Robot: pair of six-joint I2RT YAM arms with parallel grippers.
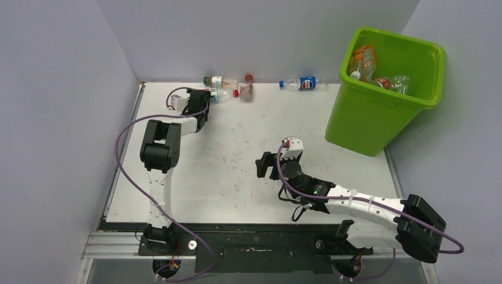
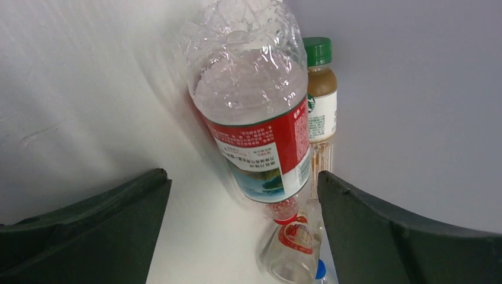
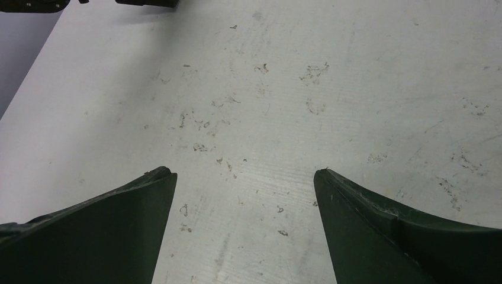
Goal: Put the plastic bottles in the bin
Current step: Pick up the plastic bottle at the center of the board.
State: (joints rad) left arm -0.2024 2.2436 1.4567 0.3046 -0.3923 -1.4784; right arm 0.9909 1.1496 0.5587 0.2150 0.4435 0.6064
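Observation:
Several plastic bottles lie along the back wall. A clear, crumpled one with a red label (image 2: 254,118) (image 1: 222,94) lies right under my left gripper (image 2: 241,174) (image 1: 202,99), which is open; its fingers stand to either side of the bottle's neck end without touching it. Beside it lie a green-capped bottle (image 2: 321,100) (image 1: 216,81), a small clear one with a red cap (image 2: 293,248) (image 1: 246,89) and a blue-labelled bottle (image 1: 303,83). The lime-green bin (image 1: 367,118) stands at the back right with several bottles inside. My right gripper (image 3: 244,171) (image 1: 269,165) hangs open over bare table.
Grey walls close in the table (image 1: 237,177) at the back and on both sides. The left arm's purple cable (image 1: 121,154) loops over the table's left edge. The white tabletop (image 3: 284,89) under the right gripper is scuffed.

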